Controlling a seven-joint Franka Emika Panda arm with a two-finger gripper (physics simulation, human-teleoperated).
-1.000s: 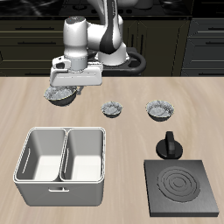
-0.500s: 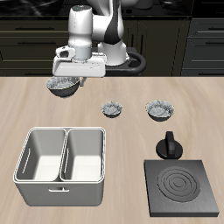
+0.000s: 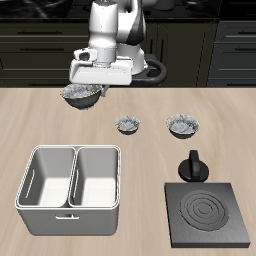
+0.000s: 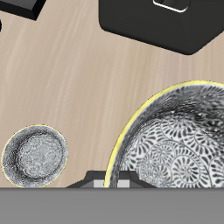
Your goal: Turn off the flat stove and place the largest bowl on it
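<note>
Above table (image 3: 40,125), largest bowl (image 3: 82,95) (higher)

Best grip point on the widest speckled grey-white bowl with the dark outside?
The rim wall, from above, one finger inside and one outside. The widest speckled bowl sits upright and open, too broad to span; the gripper appears to hold it that way now, lifted off the table.

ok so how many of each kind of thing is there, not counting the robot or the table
bowls: 3, the largest bowl held up off the table by the gripper, a smaller bowl and another bowl on the table
flat stove: 1, burner rings grey
white two-compartment bin: 1
total: 5
</note>
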